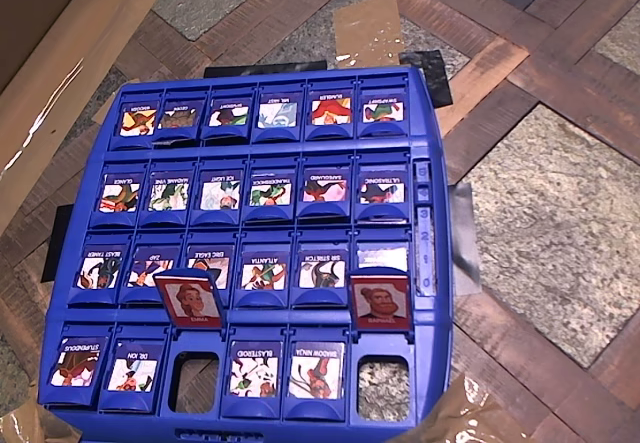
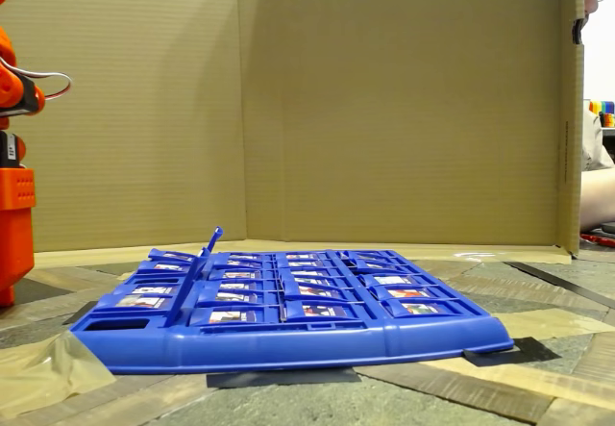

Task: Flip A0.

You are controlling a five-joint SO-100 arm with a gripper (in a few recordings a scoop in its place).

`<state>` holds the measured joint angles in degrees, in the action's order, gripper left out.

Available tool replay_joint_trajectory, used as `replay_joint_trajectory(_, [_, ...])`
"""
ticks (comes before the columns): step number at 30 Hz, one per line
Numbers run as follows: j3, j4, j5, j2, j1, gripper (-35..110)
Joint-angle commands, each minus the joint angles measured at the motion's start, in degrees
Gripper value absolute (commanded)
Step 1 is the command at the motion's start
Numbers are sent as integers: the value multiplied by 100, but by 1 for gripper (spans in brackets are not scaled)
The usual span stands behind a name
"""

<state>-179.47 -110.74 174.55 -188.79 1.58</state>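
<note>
A0 (image 1: 75,363) lies flat in the bottom-left corner of the blue game board (image 1: 428,113), in the overhead view. Its blue-framed cartoon face labelled "STUPENDOUS" points up. Right beside it lies the "DR. ION" flap (image 1: 132,368). Two red-bordered portrait flaps (image 1: 190,300) (image 1: 380,300) stand up over open slots in the same bottom row. In the fixed view the board (image 2: 288,339) lies low on the table with a raised flap (image 2: 211,243) seen edge-on. Part of the orange arm (image 2: 14,195) stands at that view's left edge, away from the board.
A cardboard wall (image 2: 384,109) stands behind the board, and cardboard (image 1: 60,53) runs along the overhead view's upper left. Tape patches (image 1: 368,28) hold the board's corners to the tiled tabletop. A person (image 2: 598,166) sits at the fixed view's right edge.
</note>
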Motion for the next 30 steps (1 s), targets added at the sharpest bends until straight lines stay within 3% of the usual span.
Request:
replay_joint_trajectory(1, [-62, 0, 105, 9, 9, 0])
replay_joint_trajectory(30, [-62, 0, 114, 9, 44, 0])
